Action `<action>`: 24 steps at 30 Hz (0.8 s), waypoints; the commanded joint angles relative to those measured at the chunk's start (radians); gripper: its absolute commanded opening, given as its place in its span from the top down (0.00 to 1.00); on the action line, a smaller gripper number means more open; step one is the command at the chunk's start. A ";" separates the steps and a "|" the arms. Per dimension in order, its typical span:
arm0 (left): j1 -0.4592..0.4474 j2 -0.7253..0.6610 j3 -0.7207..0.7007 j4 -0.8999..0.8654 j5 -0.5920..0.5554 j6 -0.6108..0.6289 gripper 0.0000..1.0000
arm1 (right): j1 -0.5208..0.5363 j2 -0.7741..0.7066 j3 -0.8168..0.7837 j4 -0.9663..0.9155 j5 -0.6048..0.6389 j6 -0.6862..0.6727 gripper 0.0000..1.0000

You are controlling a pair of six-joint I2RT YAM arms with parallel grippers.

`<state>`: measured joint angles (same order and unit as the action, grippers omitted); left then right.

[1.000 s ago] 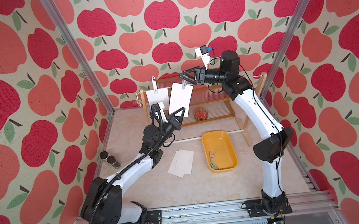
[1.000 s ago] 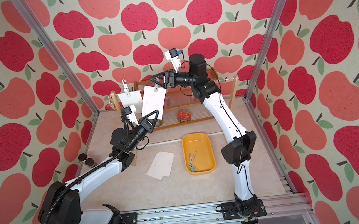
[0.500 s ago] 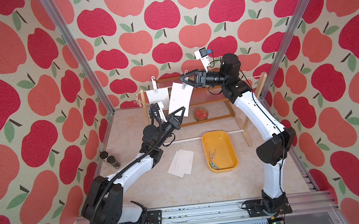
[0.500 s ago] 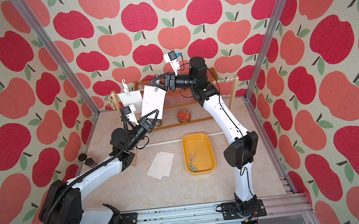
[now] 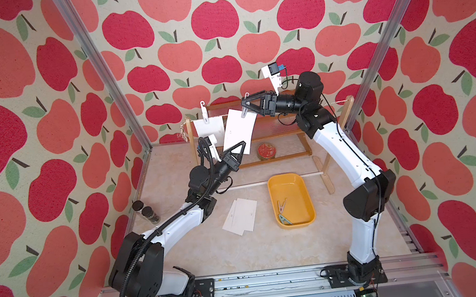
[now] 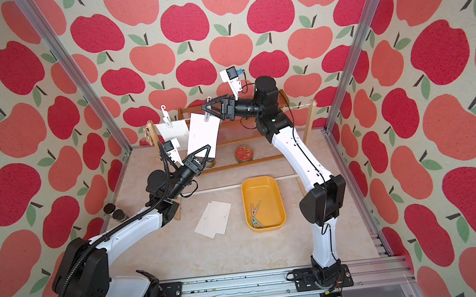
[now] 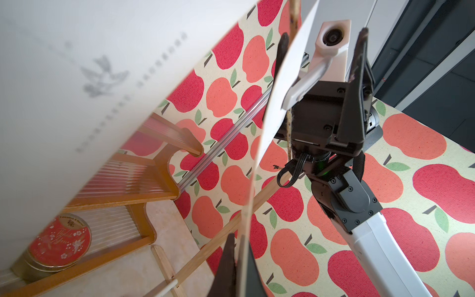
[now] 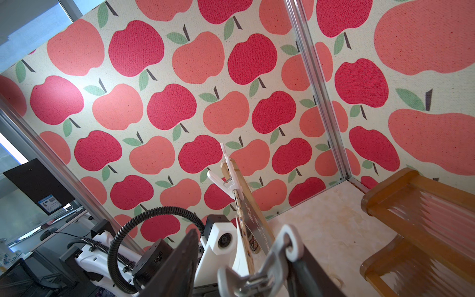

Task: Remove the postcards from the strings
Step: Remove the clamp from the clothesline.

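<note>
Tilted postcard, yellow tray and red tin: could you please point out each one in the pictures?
tilted postcard (image 5: 239, 129): in a top view, middle of its white face.
yellow tray (image 5: 289, 189): in a top view, bare floor inside.
red tin (image 5: 267, 151): in a top view, centre of its lid.

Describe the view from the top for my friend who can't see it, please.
Two robot arms work on a white postcard hanging tilted from a string: the left gripper pinches its lower end, the right gripper straddles its clothespin. A second postcard hangs beside it; two more postcards lie on the table by a yellow tray holding clothespins.
</note>
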<state>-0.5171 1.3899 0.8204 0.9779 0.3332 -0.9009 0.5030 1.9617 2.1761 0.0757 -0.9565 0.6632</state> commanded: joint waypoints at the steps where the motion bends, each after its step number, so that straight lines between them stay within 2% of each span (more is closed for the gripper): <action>1: 0.008 0.015 0.025 0.051 0.025 -0.013 1.00 | -0.002 -0.030 -0.007 0.032 -0.020 0.019 0.46; 2: 0.010 0.015 0.026 0.050 0.026 -0.016 1.00 | -0.002 -0.029 -0.009 0.032 -0.019 0.019 0.49; 8: 0.013 0.017 0.025 0.049 0.030 -0.024 1.00 | -0.001 -0.026 -0.007 0.031 -0.022 0.019 0.53; 17: 0.013 0.022 0.026 0.050 0.036 -0.032 1.00 | 0.002 -0.018 0.009 0.023 -0.021 0.018 0.67; 24: 0.013 0.019 0.022 0.048 0.035 -0.035 1.00 | 0.002 -0.021 0.020 -0.003 -0.015 0.000 0.71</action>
<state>-0.5106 1.4082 0.8204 0.9924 0.3534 -0.9272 0.5030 1.9617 2.1761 0.0841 -0.9565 0.6743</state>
